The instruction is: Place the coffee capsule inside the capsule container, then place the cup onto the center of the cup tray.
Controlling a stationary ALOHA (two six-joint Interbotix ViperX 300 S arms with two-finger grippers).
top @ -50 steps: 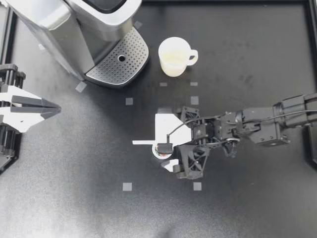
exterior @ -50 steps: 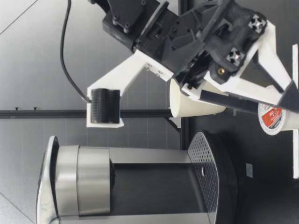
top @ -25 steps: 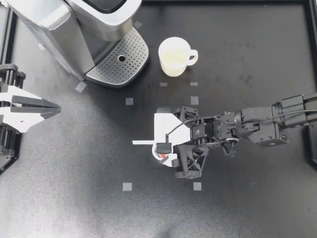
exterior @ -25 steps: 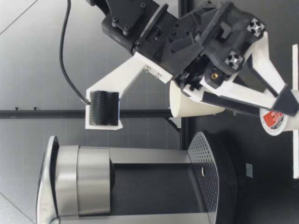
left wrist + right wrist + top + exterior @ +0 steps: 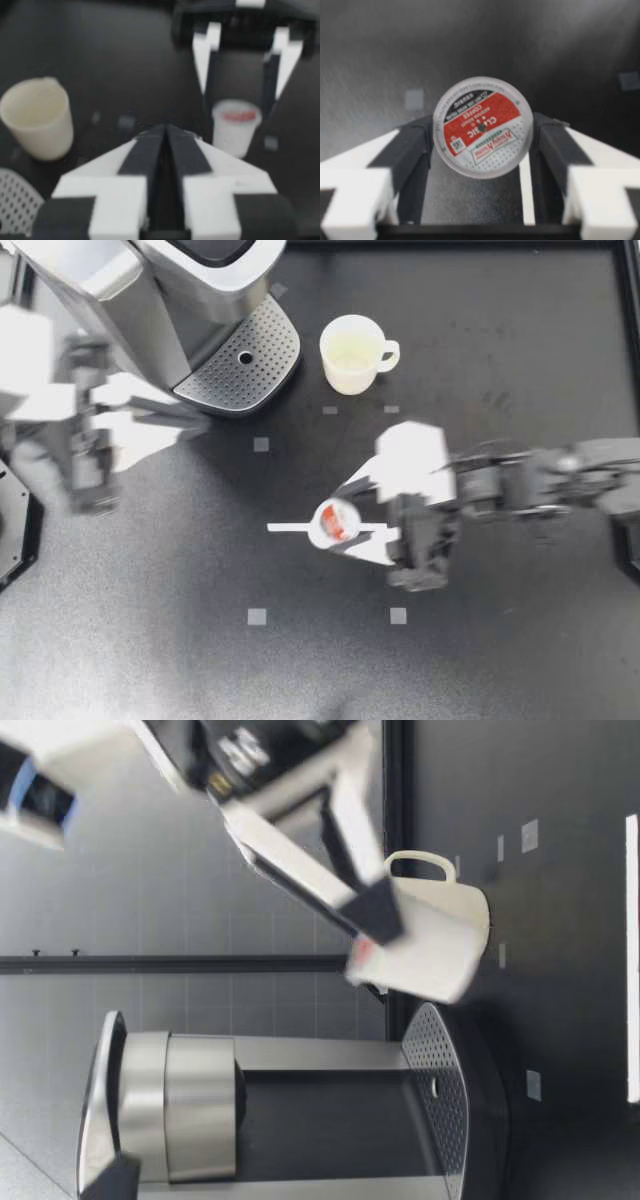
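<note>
The coffee capsule [image 5: 335,520], white with a red foil lid, is held off the table by my right gripper [image 5: 343,524], which is shut on it. In the right wrist view the capsule [image 5: 481,126] sits lid-up between both dark fingers [image 5: 414,152]. The low view shows the capsule [image 5: 420,972] raised above the table, in front of the cream cup [image 5: 466,910]. The cup [image 5: 350,353] stands upright to the right of the coffee machine's perforated cup tray [image 5: 240,365]. My left gripper [image 5: 190,418] is shut and empty beside the machine. Its view shows the capsule [image 5: 234,125] and cup [image 5: 37,117] ahead.
The silver coffee machine [image 5: 150,290] fills the table's far left corner. A thin white strip [image 5: 290,528] and small grey tape squares [image 5: 257,617] lie on the black tabletop. A black frame rail [image 5: 628,340] runs along the right edge.
My right gripper shut on the capsule and lifted it off the table. My left arm swung in from the left edge toward the coffee machine.
</note>
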